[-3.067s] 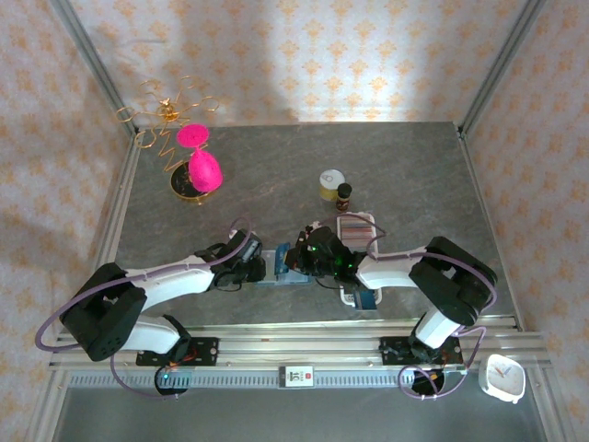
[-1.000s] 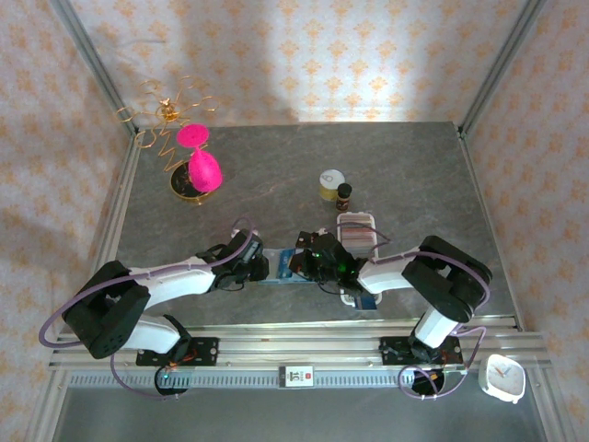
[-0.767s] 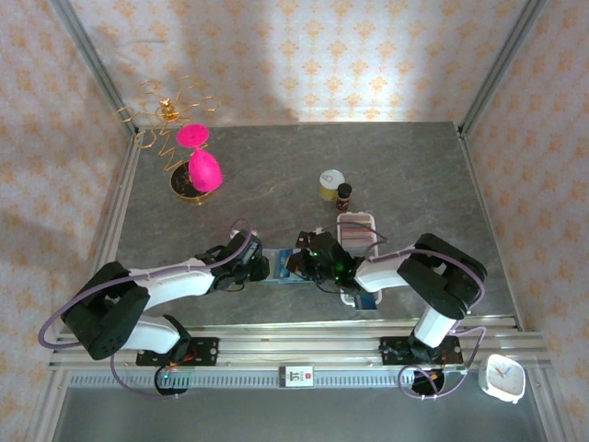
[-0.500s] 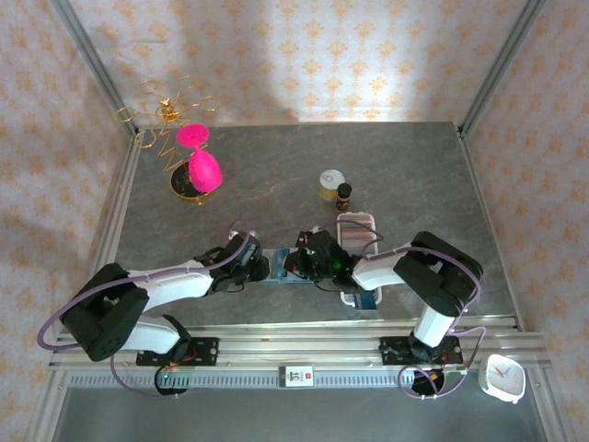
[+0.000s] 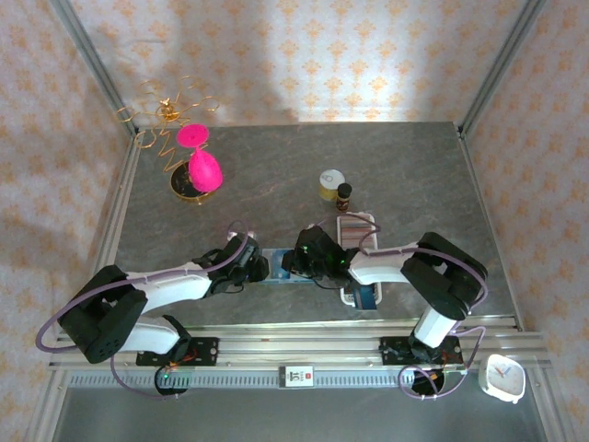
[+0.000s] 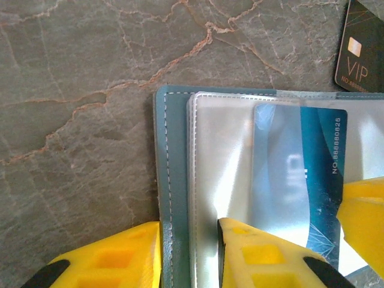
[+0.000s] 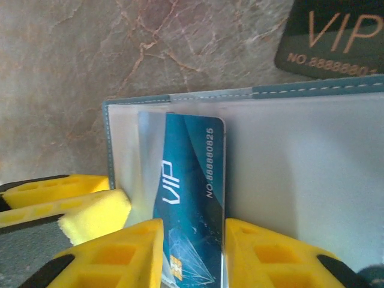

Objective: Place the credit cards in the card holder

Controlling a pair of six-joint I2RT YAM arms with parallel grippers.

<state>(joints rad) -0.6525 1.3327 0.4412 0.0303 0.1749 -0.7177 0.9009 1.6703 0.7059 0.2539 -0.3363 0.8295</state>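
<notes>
Card holder (image 6: 174, 180): one, teal with pale stitching, lying open and flat on the grey marbled worktop (image 5: 414, 166) between the two pincers, its clear sleeves facing up. The right pincer (image 7: 192, 225) has its yellow fingers parted and pinches nothing. One teal-blue card (image 7: 192, 174), printed VIP with a number along its edge, lies flat between them, its far end tucked into a sleeve. The left pincer (image 6: 189, 223) is also partly open: one finger stands just outside the holder's stitched edge and the other sits over the sleeves. Whether it presses down I cannot tell. Just beyond the holder one dark VIP card (image 7: 330, 39) lies on the worktop. Further right stands one white tray (image 5: 357, 216) with more credit cards (image 5: 357, 235) stacked in it, too small to count. Compared with a second ago, the right pincer has edged slightly toward the left one, and the holder lies where it lay.
</notes>
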